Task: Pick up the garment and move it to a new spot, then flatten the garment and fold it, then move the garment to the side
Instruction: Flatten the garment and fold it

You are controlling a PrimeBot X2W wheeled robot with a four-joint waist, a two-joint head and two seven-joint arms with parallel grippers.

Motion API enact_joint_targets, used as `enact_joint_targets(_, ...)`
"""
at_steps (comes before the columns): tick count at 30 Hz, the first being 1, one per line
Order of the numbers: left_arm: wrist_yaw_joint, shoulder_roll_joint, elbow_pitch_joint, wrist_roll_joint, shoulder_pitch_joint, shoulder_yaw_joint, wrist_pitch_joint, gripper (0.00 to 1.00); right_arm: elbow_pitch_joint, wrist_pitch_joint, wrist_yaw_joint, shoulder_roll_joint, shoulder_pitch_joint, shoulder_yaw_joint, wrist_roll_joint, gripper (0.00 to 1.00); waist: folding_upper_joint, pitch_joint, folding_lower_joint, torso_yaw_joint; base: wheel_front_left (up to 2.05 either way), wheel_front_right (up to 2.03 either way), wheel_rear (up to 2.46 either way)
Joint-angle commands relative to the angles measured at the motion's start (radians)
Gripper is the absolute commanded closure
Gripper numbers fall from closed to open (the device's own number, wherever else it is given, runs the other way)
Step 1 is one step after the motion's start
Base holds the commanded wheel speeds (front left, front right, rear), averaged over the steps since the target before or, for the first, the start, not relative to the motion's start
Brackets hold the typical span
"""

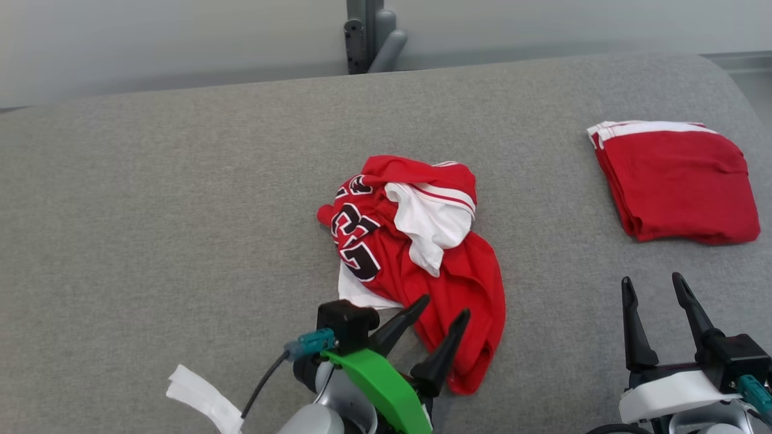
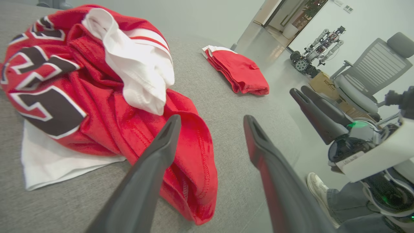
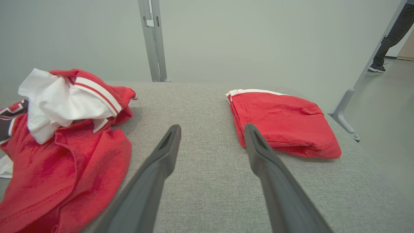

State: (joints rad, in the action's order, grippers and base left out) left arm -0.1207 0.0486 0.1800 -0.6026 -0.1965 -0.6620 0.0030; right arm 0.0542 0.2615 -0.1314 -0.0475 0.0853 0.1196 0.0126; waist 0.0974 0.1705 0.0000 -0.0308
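Two grippers stand before us, both with long dark fingers spread wide and gripping nothing. Our left gripper (image 1: pixel 445 304) hangs at the near hem of the crumpled red jersey with white lining and black numerals (image 1: pixel 416 253), heaped at the middle of the grey fabric-covered table (image 1: pixel 181 211); whether its tips touch the cloth we cannot tell. Our right gripper (image 1: pixel 652 278) hovers over bare grey fabric, just short of a folded red garment with white trim (image 1: pixel 675 187), well apart from the jersey.
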Motion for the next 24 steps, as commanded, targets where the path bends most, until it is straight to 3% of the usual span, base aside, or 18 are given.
enact_joint_targets(1,0.022,0.004,-0.003,-0.092,-0.033,-0.021,0.034,0.00,-0.003,0.002,0.001,-0.002,-0.018,-0.003,0.015,0.00,0.0001,0.065,0.0000,-0.067,0.00,0.00,0.00)
enact_joint_targets(7,0.150,0.004,0.037,-0.269,-0.160,-0.095,0.101,0.00,0.000,0.002,0.001,-0.002,-0.048,-0.014,0.043,0.00,0.0001,0.109,0.0000,-0.110,0.00,0.00,0.00)
enact_joint_targets(10,0.184,0.004,0.089,-0.331,-0.207,-0.117,0.121,0.00,0.006,0.002,0.001,-0.002,-0.054,-0.018,0.058,0.00,0.0001,0.121,0.0000,-0.125,0.00,0.00,0.00)
enact_joint_targets(24,0.210,0.003,0.222,-0.415,-0.310,-0.156,0.109,0.00,0.023,0.002,0.001,-0.002,-0.071,-0.017,0.075,0.00,0.0001,0.125,0.0000,-0.149,0.00,0.00,0.00)
